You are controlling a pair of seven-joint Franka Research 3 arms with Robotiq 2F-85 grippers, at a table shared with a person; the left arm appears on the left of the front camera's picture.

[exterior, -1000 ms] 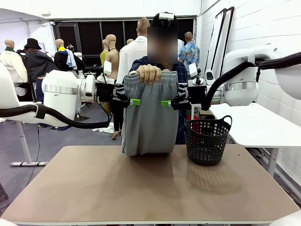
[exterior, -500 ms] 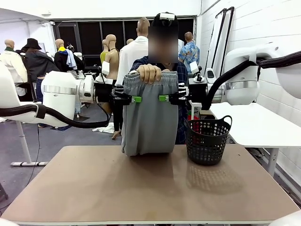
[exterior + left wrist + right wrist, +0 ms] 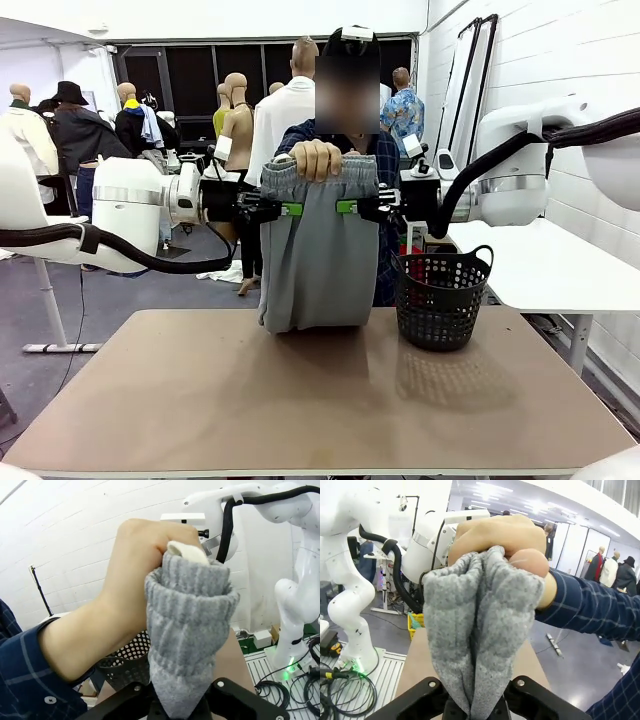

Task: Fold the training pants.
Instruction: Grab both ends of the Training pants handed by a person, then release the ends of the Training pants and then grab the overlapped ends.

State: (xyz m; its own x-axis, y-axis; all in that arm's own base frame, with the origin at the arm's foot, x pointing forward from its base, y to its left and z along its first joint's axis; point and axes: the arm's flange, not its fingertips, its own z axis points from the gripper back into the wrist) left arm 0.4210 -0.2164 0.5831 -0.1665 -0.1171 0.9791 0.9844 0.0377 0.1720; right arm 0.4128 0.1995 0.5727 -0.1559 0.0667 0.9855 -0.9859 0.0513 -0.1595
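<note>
Since a second ago, your two grippers have been closing in. The left gripper (image 3: 289, 210) and the right gripper (image 3: 347, 207) were standing spread at either side of the cloth. Now both are pressing together on the training pants (image 3: 318, 270), each pinching a side edge just below the gathered waistband.

The person's hand (image 3: 318, 158) is gripping the waistband at its top middle, as before. The pants are hanging upright over the far side of the table (image 3: 300, 410), with their lower end resting on the tabletop near the far edge.

You are working over a plain brown tabletop. A black mesh basket (image 3: 440, 295) is standing on its far right part, just beside the pants and apart from them. A white side table (image 3: 540, 265) is sitting beyond the right edge, against a white brick wall (image 3: 590, 60), and mannequins are standing in the room behind.

A broad stretch of bare tabletop is lying between the pants and the near edge, and more is running from the pants to the left edge. On the right, the basket is narrowing your room.
</note>
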